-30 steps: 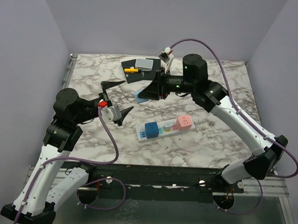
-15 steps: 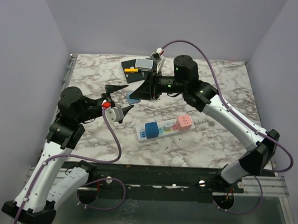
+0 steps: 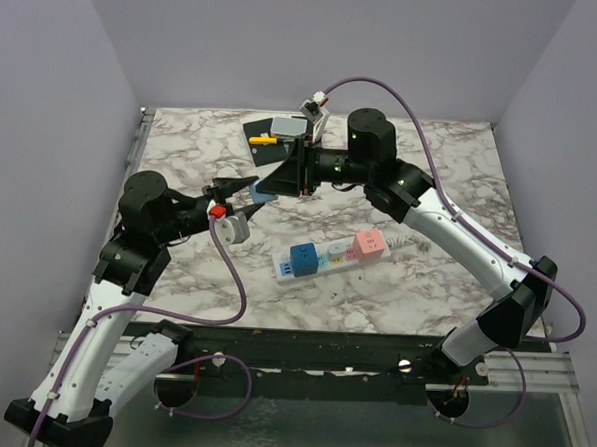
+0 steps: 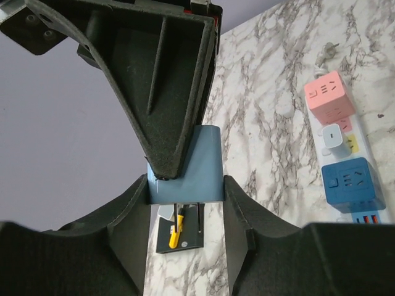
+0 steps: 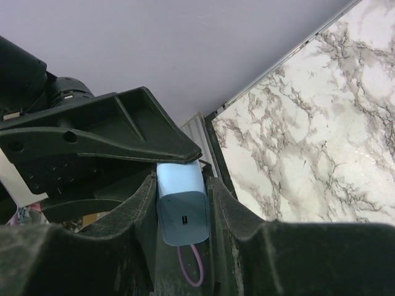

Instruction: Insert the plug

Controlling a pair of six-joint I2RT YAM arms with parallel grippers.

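Observation:
The plug (image 3: 264,193) is a light blue charger block held in the air over the table's left middle. Both grippers grasp it from opposite sides. My left gripper (image 3: 252,198) is shut on it; in the left wrist view the plug (image 4: 194,166) fills the gap of the left gripper (image 4: 185,182), with two thin prongs pointing at that camera. My right gripper (image 3: 273,186) is also shut on the plug (image 5: 182,203), whose port end faces the right wrist camera. The white power strip (image 3: 332,257) lies on the marble table to the right and nearer.
The strip (image 4: 358,145) carries a blue cube (image 3: 300,259), a small white charger (image 3: 334,251) and a pink cube (image 3: 367,245). A black pad with a yellow item (image 3: 271,142) and a grey card (image 3: 291,127) lie at the back. Walls enclose the table.
My right arm carried the plug left into the left gripper's open jaws. The left jaws then closed onto it. The right gripper kept its hold.

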